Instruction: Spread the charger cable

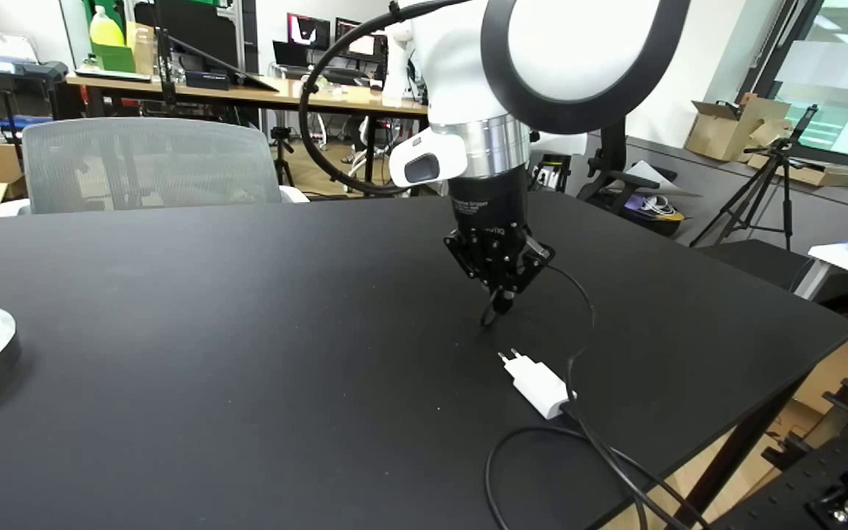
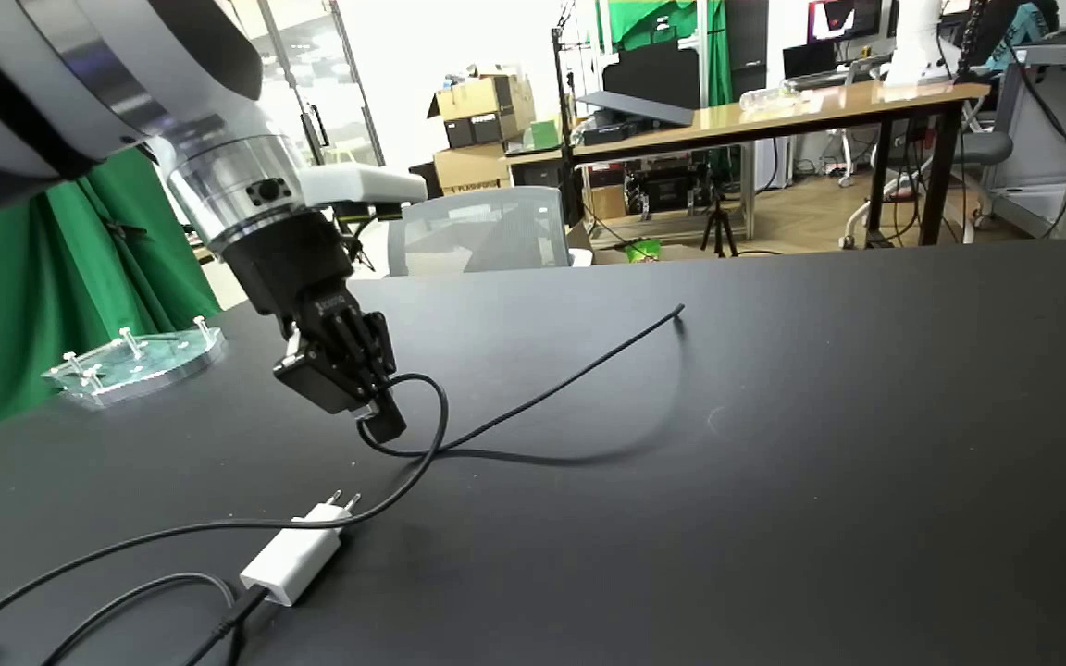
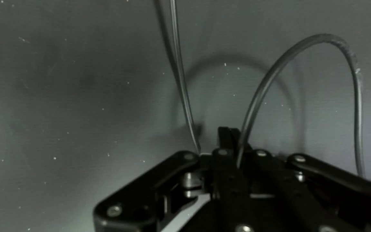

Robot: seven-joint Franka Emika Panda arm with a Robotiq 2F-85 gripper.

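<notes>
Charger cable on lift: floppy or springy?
Probably springy, not limp: the charger cable arches clear of the table in the wrist view. Its free end also stands raised in an exterior view, so it may flick if released. The white plug, much bulkier than the cable feeding it, will likely lag or drag.

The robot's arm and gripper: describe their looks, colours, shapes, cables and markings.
The arm is white and rounded, with broad dark-grey bands and a shiny silver collar near its end. A thick black cable loops beside it; a white block with a dark recess juts out. The gripper is black, marked with small pale lettering, with angular linkages and silvery screws.
</notes>
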